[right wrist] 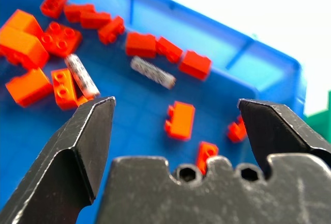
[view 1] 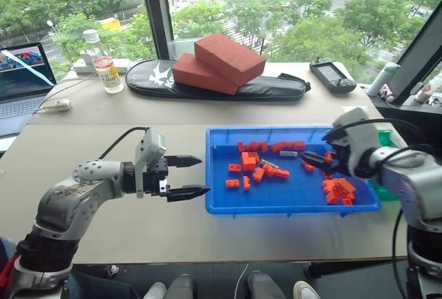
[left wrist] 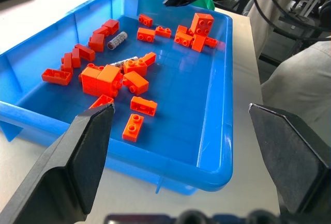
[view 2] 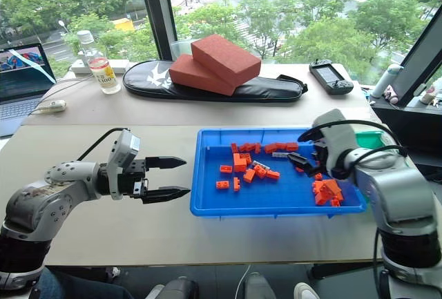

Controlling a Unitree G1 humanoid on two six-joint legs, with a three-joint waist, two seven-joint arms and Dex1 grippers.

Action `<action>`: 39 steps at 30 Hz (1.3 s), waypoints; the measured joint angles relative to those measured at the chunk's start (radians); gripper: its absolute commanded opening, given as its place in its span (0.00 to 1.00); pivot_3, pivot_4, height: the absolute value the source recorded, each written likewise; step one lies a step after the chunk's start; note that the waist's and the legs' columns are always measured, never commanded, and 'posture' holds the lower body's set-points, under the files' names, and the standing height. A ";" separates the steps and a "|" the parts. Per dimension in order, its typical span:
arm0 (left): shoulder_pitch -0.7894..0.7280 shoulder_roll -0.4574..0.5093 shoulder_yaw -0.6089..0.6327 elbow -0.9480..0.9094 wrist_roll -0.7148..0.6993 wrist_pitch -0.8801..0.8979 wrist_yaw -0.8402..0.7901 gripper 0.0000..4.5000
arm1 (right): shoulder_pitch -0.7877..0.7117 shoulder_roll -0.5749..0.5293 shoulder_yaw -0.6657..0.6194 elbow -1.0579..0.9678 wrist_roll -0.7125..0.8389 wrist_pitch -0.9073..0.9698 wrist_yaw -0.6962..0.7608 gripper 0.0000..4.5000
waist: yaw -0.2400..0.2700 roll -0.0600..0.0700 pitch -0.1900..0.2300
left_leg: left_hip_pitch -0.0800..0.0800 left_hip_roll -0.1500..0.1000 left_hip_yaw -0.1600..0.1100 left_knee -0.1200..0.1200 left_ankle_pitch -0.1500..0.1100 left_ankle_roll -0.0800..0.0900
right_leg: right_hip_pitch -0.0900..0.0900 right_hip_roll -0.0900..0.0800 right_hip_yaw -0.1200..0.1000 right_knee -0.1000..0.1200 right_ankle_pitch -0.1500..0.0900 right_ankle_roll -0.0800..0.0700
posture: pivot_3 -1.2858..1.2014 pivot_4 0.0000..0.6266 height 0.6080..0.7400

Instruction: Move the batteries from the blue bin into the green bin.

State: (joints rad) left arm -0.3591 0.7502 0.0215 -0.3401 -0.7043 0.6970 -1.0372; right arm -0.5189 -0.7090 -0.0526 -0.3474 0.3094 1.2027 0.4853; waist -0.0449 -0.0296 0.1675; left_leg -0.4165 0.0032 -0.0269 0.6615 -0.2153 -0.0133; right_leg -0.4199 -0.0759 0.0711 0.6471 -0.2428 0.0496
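Two batteries [right wrist: 153, 72] – slim, grey, speckled – lie among orange blocks [view 1: 257, 168] in the blue bin [view 1: 290, 206]. Right gripper [right wrist: 176, 131] hangs over the bin, jaws spread, empty. Left gripper [view 1: 188, 176] sits level beside the bin – also spread. Green bin [view 2: 371, 139] behind right arm. Beige desk [view 1: 103, 140], window beyond.
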 measured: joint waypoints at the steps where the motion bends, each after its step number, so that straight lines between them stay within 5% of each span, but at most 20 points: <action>1: 0.001 -0.002 0.001 -0.001 -0.001 0.000 0.004 1.00 | 0.000 0.020 0.036 0.060 -0.019 -0.038 -0.009 1.00 | 0.002 0.000 0.000 | -0.001 -0.001 0.000 0.000 0.000 0.000 | 0.000 -0.001 0.000 0.000 0.000 0.000 | 0.52 0.24 1.00; 10: 0.027 0.002 0.021 -0.036 -0.005 0.002 0.029 1.00 | -0.054 0.108 0.066 0.463 -0.124 -0.335 -0.058 1.00 | -0.001 0.000 0.000 | -0.003 0.000 0.000 0.000 0.000 0.000 | -0.003 -0.001 -0.001 0.000 0.000 0.000 | 0.52 0.24 1.00; 23: 0.020 0.012 0.038 -0.036 -0.006 0.003 0.031 1.00 | -0.085 0.196 0.075 0.497 -0.132 -0.367 -0.049 1.00 | -0.004 0.000 0.000 | -0.002 0.000 -0.001 0.000 0.000 0.000 | -0.002 0.000 -0.001 0.001 0.000 0.000 | 0.52 0.24 1.00; 27: 0.015 0.012 0.037 -0.033 -0.005 0.003 0.022 1.00 | -0.090 0.197 0.082 0.509 -0.132 -0.378 -0.023 0.77 | -0.003 0.000 0.000 | -0.002 0.000 -0.001 0.000 0.000 0.000 | -0.002 -0.001 -0.001 0.001 0.000 0.000 | 0.52 0.24 1.00; 36: 0.010 0.015 0.035 -0.013 0.000 0.003 0.006 1.00 | -0.086 0.185 0.115 0.509 -0.148 -0.410 0.022 0.08 | -0.002 0.000 0.000 | -0.001 0.000 -0.001 0.000 0.000 0.000 | -0.002 0.000 -0.001 0.001 0.000 0.000 | 0.52 0.24 1.00; 39: 0.010 0.015 0.035 -0.013 0.000 0.003 0.006 1.00 | -0.090 0.185 0.115 0.514 -0.151 -0.410 0.023 0.05 | -0.002 0.000 0.000 | -0.001 0.000 -0.001 0.000 0.000 0.000 | -0.002 0.000 -0.001 0.001 0.000 0.000 | 0.52 0.24 1.00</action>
State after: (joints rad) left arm -0.3495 0.7650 0.0560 -0.3534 -0.7041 0.6995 -1.0317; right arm -0.6093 -0.5239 0.0620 0.1666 0.1588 0.7927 0.5086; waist -0.0466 -0.0295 0.1675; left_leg -0.4178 0.0030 -0.0278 0.6611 -0.2154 -0.0133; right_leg -0.4215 -0.0761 0.0703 0.6479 -0.2427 0.0494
